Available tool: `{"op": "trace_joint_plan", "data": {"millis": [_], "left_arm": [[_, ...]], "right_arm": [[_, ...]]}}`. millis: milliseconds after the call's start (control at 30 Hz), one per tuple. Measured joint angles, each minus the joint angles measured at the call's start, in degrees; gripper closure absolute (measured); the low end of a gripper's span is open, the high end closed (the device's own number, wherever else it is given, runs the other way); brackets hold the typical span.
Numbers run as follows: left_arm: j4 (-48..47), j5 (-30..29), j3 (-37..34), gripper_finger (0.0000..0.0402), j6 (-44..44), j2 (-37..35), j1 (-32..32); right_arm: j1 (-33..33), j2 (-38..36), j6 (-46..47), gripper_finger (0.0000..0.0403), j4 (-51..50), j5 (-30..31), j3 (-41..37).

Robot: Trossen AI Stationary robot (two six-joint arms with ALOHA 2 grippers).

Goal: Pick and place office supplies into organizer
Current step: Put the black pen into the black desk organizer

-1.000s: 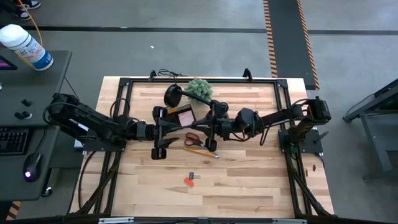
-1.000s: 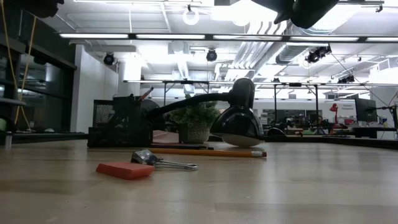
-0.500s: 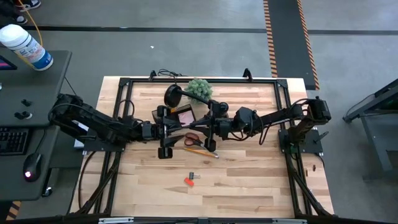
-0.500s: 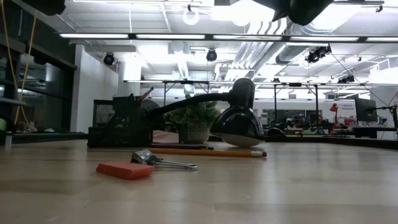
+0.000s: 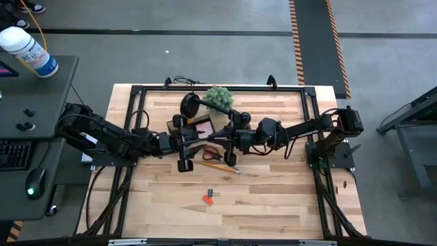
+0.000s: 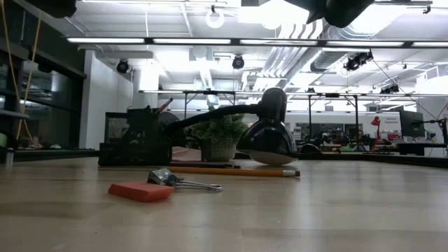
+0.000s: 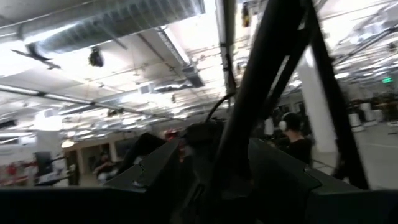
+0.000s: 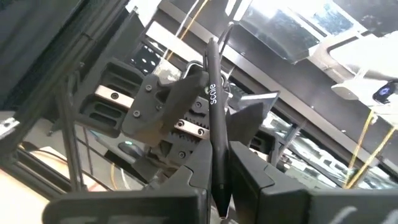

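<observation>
Your right pincer grips a thin black pen — raised above the surface, beside the organizer. Your left pincer stands wide and holds nothing, just left of the scissors and pencil — the red eraser and clip lie nearer the front.

The middle of the desk is crowded — the left claw and right claw hang close together above the organizer, scissors and pencil, closing off any way in from above. Behind stand the lamp and the green plant. The near half lies open, with only the red eraser and a clip near its middle — both side strips are bare wood.
</observation>
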Motion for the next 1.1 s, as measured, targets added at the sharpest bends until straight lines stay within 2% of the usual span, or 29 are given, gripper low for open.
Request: {"op": "trace_joint_plan", "data": {"millis": [233, 333, 900, 1000, 1100], "left_arm": [[0.3, -5.92, 0.0, 0.0223, -0.03, 0.0, 0.0], [0.4, -8.67, 0.0, 0.0237, -0.59, 0.0, 0.0], [0.29, -9.59, 0.0, 0.0387, -0.5, 0.0, -0.02], [0.22, -9.76, 0.0, 0.0389, -0.5, 0.0, 0.0], [0.13, -10.34, 0.0, 0.037, -0.45, 0.0, 0.0]], "right_arm": [[0.02, 0.0, -0.93, 0.0378, 0.0, 2.21, 0.02], [0.02, 0.0, -2.84, 0.0378, 0.0, 4.68, 0.02], [0.0, 0.0, -4.62, 0.0378, -1.02, 9.91, 0.07], [0.0, -0.07, -4.58, 0.0378, -1.92, 10.31, 0.1], [0.0, -0.07, -4.16, 0.0378, -2.58, 10.4, 0.11]]}}
